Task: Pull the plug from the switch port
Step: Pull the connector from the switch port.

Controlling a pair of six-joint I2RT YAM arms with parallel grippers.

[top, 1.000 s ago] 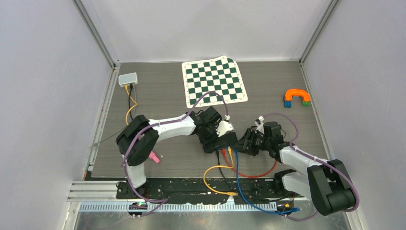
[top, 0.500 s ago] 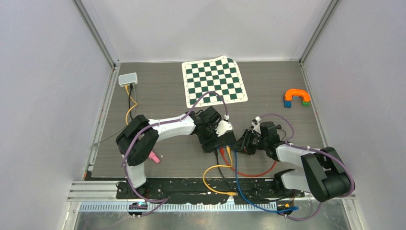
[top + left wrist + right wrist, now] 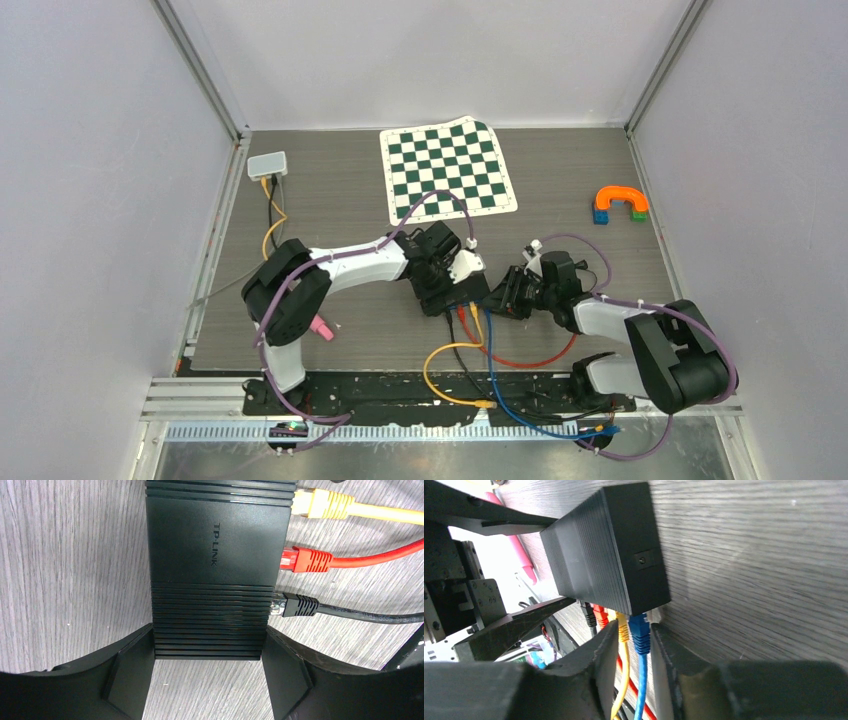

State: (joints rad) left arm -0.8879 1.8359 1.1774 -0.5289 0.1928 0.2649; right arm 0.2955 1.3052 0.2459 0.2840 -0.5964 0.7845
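The black TP-LINK switch (image 3: 215, 545) lies flat on the wooden table and also shows in the right wrist view (image 3: 599, 550). Yellow (image 3: 322, 505), red (image 3: 305, 560) and black (image 3: 295, 605) plugs sit in its ports. A blue plug (image 3: 640, 630) sits in the end port beside the yellow one (image 3: 622, 625). My left gripper (image 3: 208, 640) is shut on the switch's end, one finger on each side. My right gripper (image 3: 634, 630) is partly open around the blue plug, with the yellow cable also between its fingers. From above, both grippers (image 3: 455, 285) (image 3: 500, 300) meet at the switch (image 3: 468, 295).
Yellow, red, black and blue cables (image 3: 495, 370) loop toward the near edge. A pink marker (image 3: 322, 328) lies by the left arm. A checkered mat (image 3: 447, 170), a white box (image 3: 267, 165) and an orange-topped block toy (image 3: 620, 203) lie farther back.
My right gripper has moved slightly left at the switch's port side. The left gripper and switch have shifted very slightly.
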